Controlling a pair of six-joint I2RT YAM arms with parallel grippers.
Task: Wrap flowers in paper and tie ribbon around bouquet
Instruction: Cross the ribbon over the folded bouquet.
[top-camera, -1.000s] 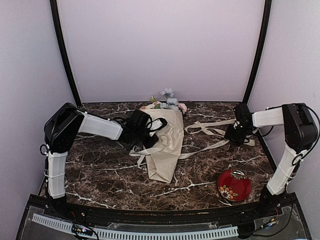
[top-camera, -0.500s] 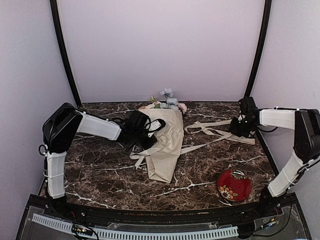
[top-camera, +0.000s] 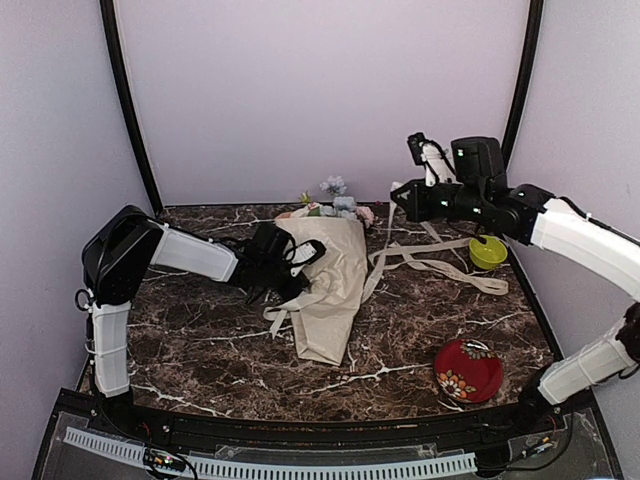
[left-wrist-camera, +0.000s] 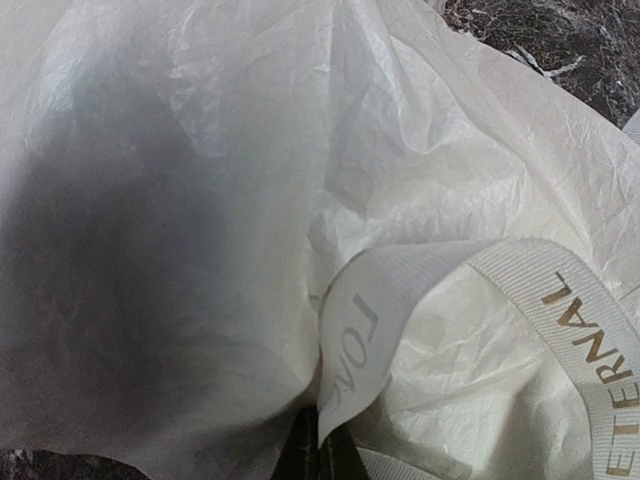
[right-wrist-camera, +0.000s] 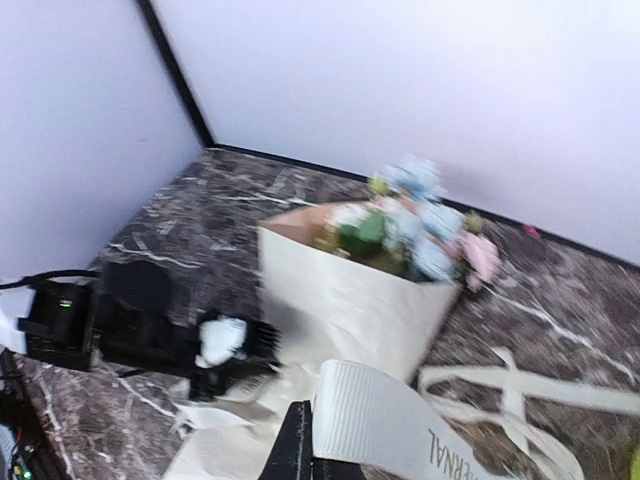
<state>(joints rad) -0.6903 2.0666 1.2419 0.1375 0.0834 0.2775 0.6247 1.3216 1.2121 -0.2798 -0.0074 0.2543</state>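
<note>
**Cream ribbon (top-camera: 430, 262) pinched in both claws**

Against the bouquet's (top-camera: 335, 285) left flank, the left claw (top-camera: 298, 268) lies closed on the marble table (top-camera: 200, 340). Its wrist view shows the ribbon looping over crinkled paper (left-wrist-camera: 200, 150) and running into the shut tips. Flowers (top-camera: 335, 203) poke from the cone's far end. Off the bouquet's far right corner, the right claw (top-camera: 398, 196) hangs above the table, clamped on the ribbon. From there the ribbon drops to loose loops beside a lime-green bowl (top-camera: 487, 252).
</note>
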